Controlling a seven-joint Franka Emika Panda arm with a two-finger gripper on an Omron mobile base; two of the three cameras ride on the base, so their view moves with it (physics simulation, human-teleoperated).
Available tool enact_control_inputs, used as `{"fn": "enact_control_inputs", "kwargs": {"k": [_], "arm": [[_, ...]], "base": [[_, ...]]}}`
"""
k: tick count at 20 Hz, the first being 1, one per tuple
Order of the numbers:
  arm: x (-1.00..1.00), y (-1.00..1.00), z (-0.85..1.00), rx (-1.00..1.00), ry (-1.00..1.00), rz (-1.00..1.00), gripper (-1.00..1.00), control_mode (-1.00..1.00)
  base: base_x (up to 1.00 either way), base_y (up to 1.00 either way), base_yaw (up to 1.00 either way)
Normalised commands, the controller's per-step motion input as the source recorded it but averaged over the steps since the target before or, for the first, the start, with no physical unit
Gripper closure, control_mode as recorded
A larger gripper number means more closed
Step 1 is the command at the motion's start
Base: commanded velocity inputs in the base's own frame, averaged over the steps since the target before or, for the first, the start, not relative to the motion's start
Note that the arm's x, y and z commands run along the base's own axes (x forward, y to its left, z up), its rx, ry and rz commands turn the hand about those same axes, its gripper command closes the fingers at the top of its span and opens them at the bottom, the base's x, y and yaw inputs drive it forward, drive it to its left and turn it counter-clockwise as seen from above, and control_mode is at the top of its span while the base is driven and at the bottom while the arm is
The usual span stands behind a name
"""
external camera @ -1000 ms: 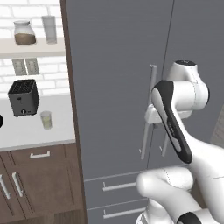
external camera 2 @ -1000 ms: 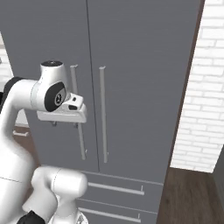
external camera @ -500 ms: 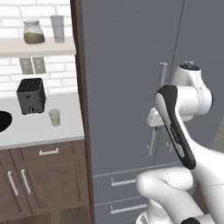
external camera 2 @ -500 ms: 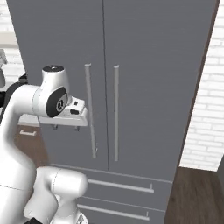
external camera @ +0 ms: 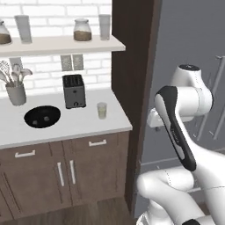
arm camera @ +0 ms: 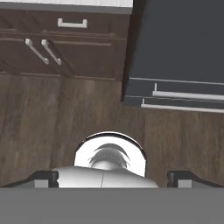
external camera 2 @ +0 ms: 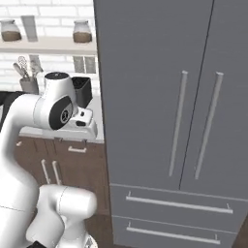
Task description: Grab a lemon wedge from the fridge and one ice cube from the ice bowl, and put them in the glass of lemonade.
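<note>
**A:** Going left to right along the desk [external camera: 66,127], what sat where?

**B:** The ice bowl [external camera: 42,117] lay at the left, black and shallow, with two pale specks inside that could have been ice cubes, too small to be sure. The toaster [external camera: 74,91] stood behind it to the right, and the glass of lemonade [external camera: 102,110] stood near the desk's right end, apart from both. Right of that rose a dark cabinet side, then the fridge [external camera 2: 193,97], both doors closed.

**A:** And the claw [arm camera: 112,177]?

**B:** Released, tips spread wide with nothing between them. The hand pointed down at the wooden floor [arm camera: 52,122], level with the fridge's left edge.

**A:** So where was the lemon wedge?

**B:** Presumably behind those doors; it could not be seen.

**A:** What could have gone wrong?

**B:** The two door handles [external camera 2: 177,123] stood close together, so a careless reach might have hooked the wrong one. The glass also stood near the desk's corner; swinging the door open could have driven the arm toward it and spilled it.
</note>
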Motion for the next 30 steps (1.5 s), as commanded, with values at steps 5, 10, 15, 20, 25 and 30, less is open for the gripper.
{"fn": "enact_control_inputs", "kwargs": {"k": [5,10,15,20,25,30], "arm": [[0.0,0.0,0.0,0.0,0.0,0.0,-1.0,1.0],[0.0,0.0,0.0,0.0,0.0,0.0,-1.0,1.0],[0.0,0.0,0.0,0.0,0.0,0.0,-1.0,1.0],[0.0,0.0,0.0,0.0,0.0,0.0,-1.0,1.0],[0.0,0.0,0.0,0.0,0.0,0.0,-1.0,1.0],[0.0,0.0,0.0,0.0,0.0,0.0,-1.0,1.0]], "base": [[0.58,1.0,-0.06],[0.68,1.0,0.0],[0.51,0.97,0.0],[0.43,0.07,-0.01],[0.31,-0.38,-0.06],[0.03,-0.43,0.0]]}}
